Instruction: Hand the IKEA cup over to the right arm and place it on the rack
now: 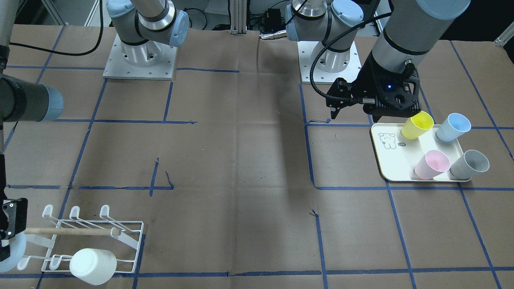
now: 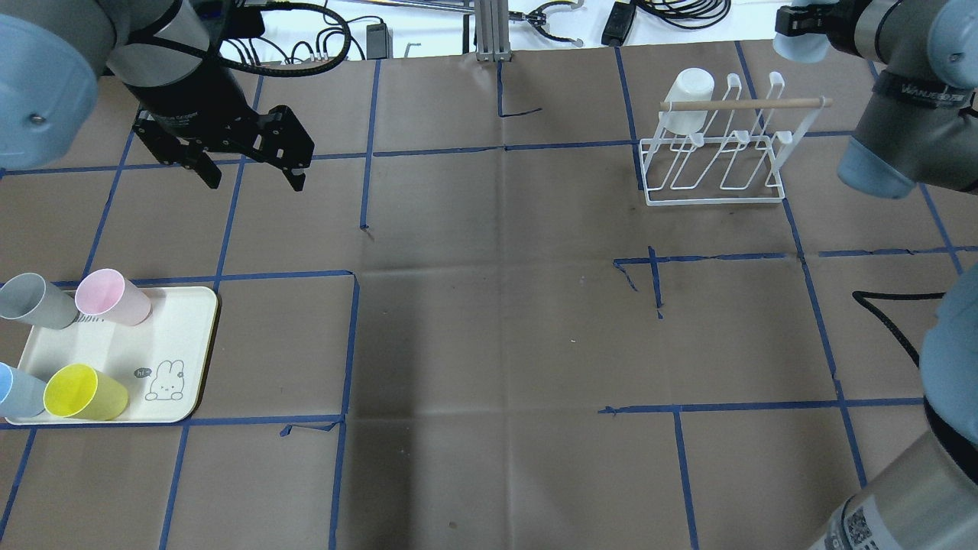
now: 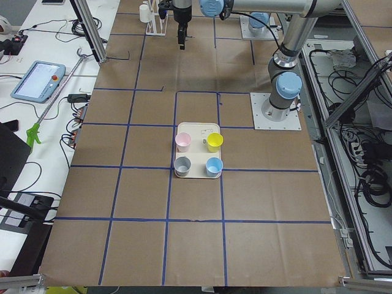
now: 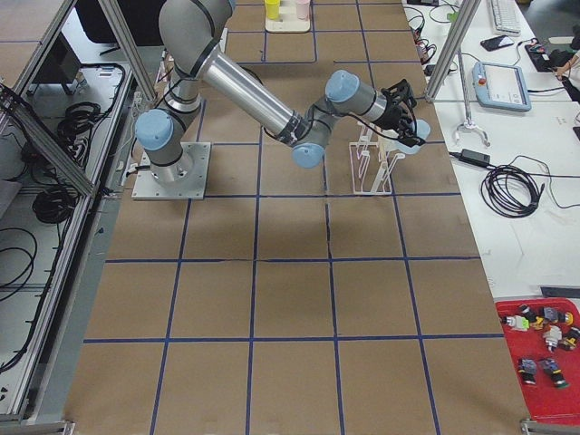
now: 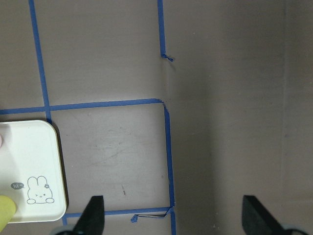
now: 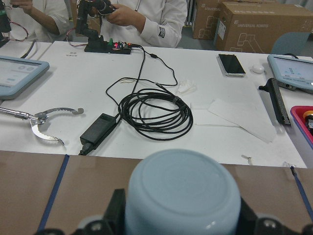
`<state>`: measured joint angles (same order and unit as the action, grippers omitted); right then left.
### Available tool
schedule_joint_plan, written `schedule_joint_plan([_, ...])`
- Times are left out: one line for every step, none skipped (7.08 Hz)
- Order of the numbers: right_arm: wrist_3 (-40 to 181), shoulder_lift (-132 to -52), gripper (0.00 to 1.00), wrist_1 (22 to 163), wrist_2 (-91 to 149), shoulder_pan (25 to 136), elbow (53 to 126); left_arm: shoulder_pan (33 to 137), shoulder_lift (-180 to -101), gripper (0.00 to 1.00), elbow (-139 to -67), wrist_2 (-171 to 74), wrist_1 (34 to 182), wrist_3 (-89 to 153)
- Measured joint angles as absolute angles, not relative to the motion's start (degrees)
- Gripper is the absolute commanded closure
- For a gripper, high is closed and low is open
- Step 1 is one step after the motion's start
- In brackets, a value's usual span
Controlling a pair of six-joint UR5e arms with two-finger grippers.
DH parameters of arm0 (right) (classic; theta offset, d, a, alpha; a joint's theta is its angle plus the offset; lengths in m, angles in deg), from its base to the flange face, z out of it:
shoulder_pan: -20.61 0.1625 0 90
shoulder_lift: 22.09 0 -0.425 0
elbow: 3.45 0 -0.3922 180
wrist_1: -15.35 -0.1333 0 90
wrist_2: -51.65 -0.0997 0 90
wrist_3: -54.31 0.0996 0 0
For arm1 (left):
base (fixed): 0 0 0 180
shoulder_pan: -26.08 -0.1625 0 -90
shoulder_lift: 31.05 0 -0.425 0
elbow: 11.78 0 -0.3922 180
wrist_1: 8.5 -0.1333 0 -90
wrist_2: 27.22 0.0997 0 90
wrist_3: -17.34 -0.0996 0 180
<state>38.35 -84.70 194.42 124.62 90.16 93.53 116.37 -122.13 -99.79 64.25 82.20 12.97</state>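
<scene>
A light blue cup (image 6: 182,196) is held in my right gripper (image 6: 182,215), which is shut on it, its base facing the wrist camera. In the overhead view that cup (image 2: 798,44) hangs just beyond the far right end of the white wire rack (image 2: 718,164), near the tip of the wooden dowel (image 2: 749,103). A white cup (image 2: 688,98) sits on a prong at the rack's left end. My left gripper (image 2: 250,176) is open and holds nothing. It hovers above the table, beyond the tray and apart from it.
A cream tray (image 2: 179,336) with a rabbit drawing holds a yellow (image 2: 84,392), a pink (image 2: 113,296), a grey (image 2: 37,301) and a blue cup (image 2: 17,389) at the left. A white bench with cables, and people seated at it, lies past the table's far edge.
</scene>
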Motion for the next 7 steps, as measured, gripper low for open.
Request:
schedule_joint_plan([37.91,-83.08,0.62,194.51,124.4,89.69,92.39,116.7,-121.79,0.0,-99.82,64.44,82.16,13.07])
schedule_joint_plan([37.79,-82.2,0.62,194.71,124.31,89.47,91.85,116.82,-121.93,0.0,-99.86,64.33,81.98,13.09])
schedule_joint_plan([37.88,-81.76,0.62,195.84,124.27,89.48,91.87,116.84,-122.38,0.0,-99.9,64.19,81.75,13.04])
schedule_joint_plan([38.1,-81.64,0.62,197.46,124.3,89.61,92.25,116.85,-122.82,0.0,-99.94,64.13,81.47,12.92])
schedule_joint_plan([38.27,-81.64,0.62,198.31,124.35,89.77,93.09,116.82,-123.14,0.0,-99.98,64.09,81.07,12.75])
schedule_joint_plan([38.42,-81.59,0.62,198.93,124.35,89.95,94.37,116.77,-123.27,0.0,-100.0,64.04,80.79,12.6])
schedule_joint_plan([38.52,-81.55,0.62,199.42,124.35,90.09,95.44,116.73,-123.31,0.0,-100.02,64.02,80.68,12.54])
